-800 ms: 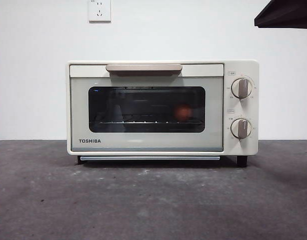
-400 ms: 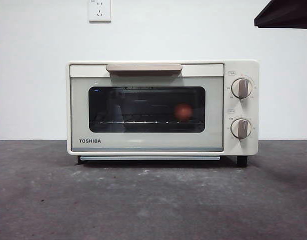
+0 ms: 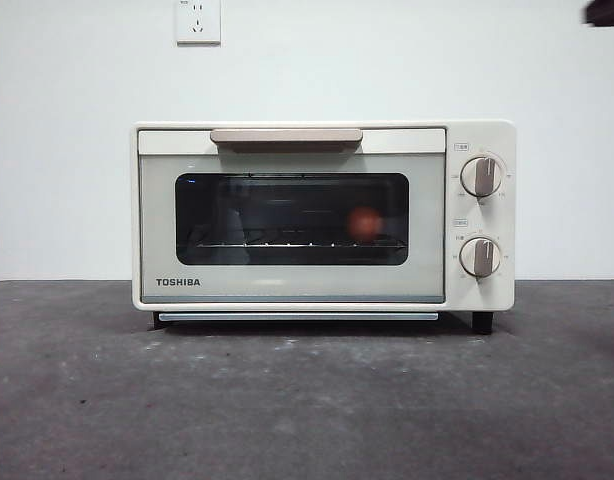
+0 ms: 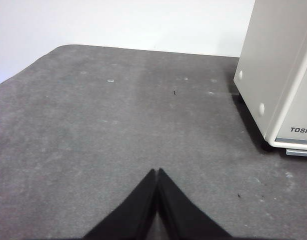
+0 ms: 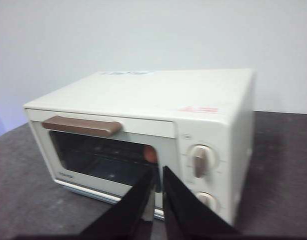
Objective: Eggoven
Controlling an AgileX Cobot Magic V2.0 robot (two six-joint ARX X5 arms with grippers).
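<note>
The egg (image 3: 364, 224) lies on the rack inside my toaster oven (image 3: 287, 285), behind its shut door. The oven stands mid-bench (image 3: 307, 400). My right gripper (image 5: 158, 172) hangs in front of it, off to its right, jaws nearly together, empty. My left gripper (image 4: 157, 172) is closed, empty, beside the oven.

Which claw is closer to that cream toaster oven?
Hard to say. The right claw faces the cream toaster oven's door; the left claw sits low by its side.
</note>
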